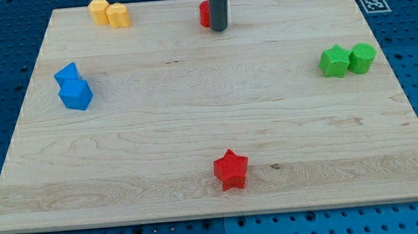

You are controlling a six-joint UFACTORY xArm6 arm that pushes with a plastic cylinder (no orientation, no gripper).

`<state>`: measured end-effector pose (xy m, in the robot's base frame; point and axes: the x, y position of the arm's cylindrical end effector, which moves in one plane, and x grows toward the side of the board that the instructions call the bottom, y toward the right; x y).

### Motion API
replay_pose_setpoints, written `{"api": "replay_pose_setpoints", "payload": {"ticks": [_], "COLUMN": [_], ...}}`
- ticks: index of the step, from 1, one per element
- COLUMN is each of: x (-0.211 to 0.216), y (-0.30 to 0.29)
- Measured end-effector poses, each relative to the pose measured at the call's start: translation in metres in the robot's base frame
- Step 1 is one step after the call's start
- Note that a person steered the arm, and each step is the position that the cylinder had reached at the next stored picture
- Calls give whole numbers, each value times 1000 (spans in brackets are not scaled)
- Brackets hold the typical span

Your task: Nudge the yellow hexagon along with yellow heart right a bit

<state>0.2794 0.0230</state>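
Yellow hexagon [99, 10] and yellow heart [118, 15] sit touching at the board's [193, 111] top left. The tip [219, 29], a jawless rod, rests at the top centre, beside a red block [204, 13], wrong side for pushing rightward.

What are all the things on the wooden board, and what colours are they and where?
wooden board: 1, light wood, fills most of the view, on a blue perforated surface.
yellow hexagon block: 1, yellow, the view's top left.
yellow heart block: 1, yellow, touching the hexagon on its right.
blue blocks: 2, blue, the view's left edge, touching; shapes hard to tell.
green star block: 1, green, the view's right.
green cylinder block: 1, green, right beside the green star.
red star block: 1, red, the view's bottom centre.
red block: 1, red, top centre, mostly hidden behind the rod.
my tip: 1, dark rod end, top centre, right of the yellow pair.
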Motion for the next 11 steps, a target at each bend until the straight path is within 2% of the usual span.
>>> {"api": "replay_pose_setpoints", "payload": {"ticks": [2, 3, 5, 6, 7, 9, 11], "x": [0, 3, -2, -54, -88, -82, -69], "y": [-37, -76, -230, -297, -305, -283, -232]}}
